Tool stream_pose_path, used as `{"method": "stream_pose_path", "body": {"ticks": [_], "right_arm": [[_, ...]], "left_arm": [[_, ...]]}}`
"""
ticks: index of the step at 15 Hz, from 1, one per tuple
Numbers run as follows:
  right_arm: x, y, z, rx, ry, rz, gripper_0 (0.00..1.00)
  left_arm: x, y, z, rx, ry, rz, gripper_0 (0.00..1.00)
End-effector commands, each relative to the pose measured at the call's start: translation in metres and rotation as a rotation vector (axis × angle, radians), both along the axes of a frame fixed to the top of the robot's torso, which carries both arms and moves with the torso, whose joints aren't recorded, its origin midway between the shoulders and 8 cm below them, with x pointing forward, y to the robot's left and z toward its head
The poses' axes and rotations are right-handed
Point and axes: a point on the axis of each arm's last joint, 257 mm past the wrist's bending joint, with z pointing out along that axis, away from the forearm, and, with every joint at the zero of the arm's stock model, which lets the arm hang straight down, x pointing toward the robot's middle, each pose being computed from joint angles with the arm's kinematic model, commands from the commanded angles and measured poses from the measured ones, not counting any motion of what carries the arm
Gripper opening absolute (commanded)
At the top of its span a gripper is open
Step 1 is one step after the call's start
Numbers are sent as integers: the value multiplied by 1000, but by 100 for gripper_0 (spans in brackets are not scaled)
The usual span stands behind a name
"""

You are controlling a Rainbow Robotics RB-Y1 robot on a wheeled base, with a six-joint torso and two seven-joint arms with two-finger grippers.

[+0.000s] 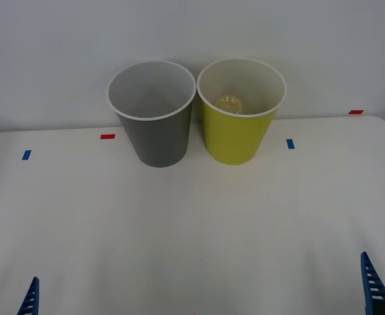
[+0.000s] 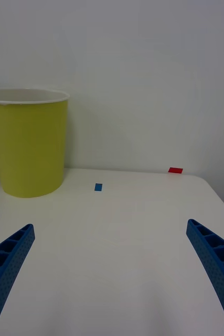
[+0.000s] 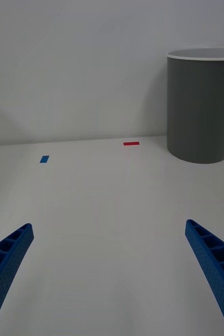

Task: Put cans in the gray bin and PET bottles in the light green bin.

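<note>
Gray bin (image 1: 154, 125) at 11 o'clock, touching light green bin (image 1: 237, 128) at 12, in which the PET bottle (image 1: 228, 103) is contained. Left gripper (image 3: 109, 273) and right gripper (image 2: 109, 273) are held with fingers apart.

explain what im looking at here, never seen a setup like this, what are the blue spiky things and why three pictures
This is a two-armed robot at a white table. The blue ribbed pieces are its gripper fingers. One picture comes from a camera above the arms, looking down; there the left gripper and right gripper peek in at the bottom corners. The other two come from cameras on each wrist, showing the left gripper and right gripper open and holding nothing. At the far side of the table stand a round dark gray plastic bin and a round yellow-green plastic bin, side by side. Something pale yellowish lies inside the green one; I cannot tell what. Small red and blue tape marks dot the table.
</note>
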Motion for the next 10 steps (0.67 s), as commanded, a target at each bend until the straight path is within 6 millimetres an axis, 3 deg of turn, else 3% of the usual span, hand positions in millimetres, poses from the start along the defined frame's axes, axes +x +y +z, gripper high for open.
{"method": "stream_pose_path", "body": {"ticks": [1,10], "right_arm": [[0,0,0,-1,0,0,100],[0,0,0,-1,0,0,100]], "left_arm": [[0,0,0,0,0,0,100],[0,0,0,0,0,0,100]]}}
